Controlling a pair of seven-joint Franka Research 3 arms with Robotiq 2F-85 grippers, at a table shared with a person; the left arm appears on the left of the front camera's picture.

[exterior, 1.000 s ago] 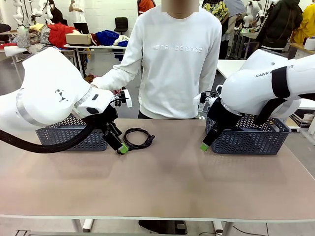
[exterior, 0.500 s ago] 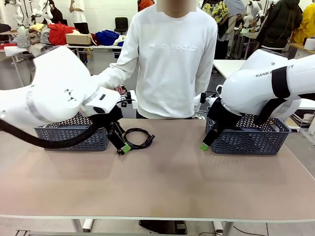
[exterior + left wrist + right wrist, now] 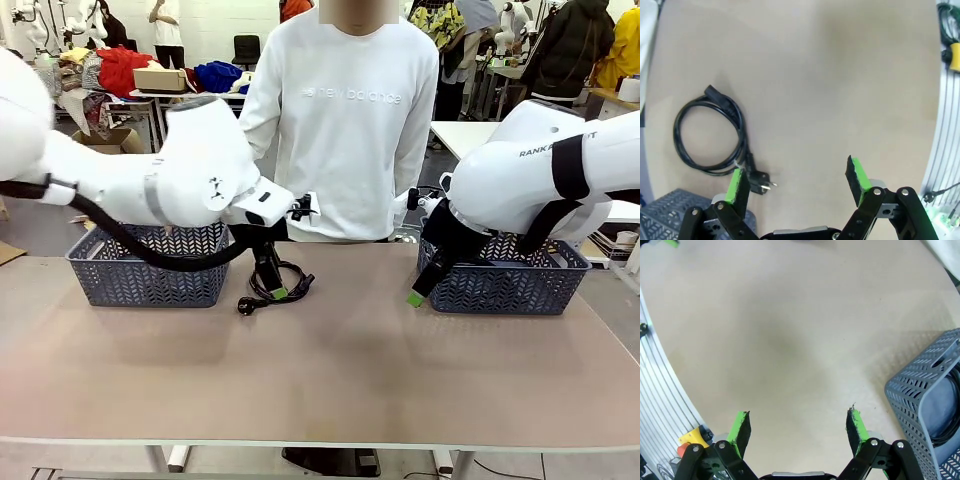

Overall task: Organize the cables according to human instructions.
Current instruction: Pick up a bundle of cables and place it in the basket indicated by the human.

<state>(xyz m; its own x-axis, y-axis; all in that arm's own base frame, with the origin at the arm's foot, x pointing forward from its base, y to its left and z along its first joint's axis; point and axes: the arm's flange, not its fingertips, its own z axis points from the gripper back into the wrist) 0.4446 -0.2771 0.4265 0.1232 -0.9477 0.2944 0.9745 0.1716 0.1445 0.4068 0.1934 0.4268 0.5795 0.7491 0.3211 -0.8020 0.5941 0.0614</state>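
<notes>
The tabletop (image 3: 330, 370) runs wide and mostly bare across the front view, with a person in a white sweatshirt (image 3: 345, 120) standing at its far edge, arms down.

Two grey mesh baskets sit toward the far side. The left basket (image 3: 140, 280) stands far left. The right basket (image 3: 500, 285) stands far right, and in the right wrist view a dark cord curves inside its wall (image 3: 935, 405).

The left arm has swung a good way over the last second: its bulk has lifted and moved right, off the front of the left basket, so more of that basket now shows. The left gripper (image 3: 272, 290) has travelled with it, from the cable's near-left edge to a spot above and to one side of the coil, pointing almost straight down. Its fingers (image 3: 857, 175) are spread wide and hold nothing.

The right gripper (image 3: 415, 296) has not moved in that time; it hangs at the near-left corner of the right basket, fingers (image 3: 856, 425) wide apart and empty over bare tabletop.

The coiled power cable (image 3: 710, 135) lies flat on the tabletop between the baskets, just right of the left basket, its chunky round plug (image 3: 245, 305) sticking out toward the near left and the slimmer connector end at the far right of the coil.

Judging from this, the left arm is lining up a top-down pick of this cable. It is not yet grasped, and which basket it belongs in depends on the person's instruction.
</notes>
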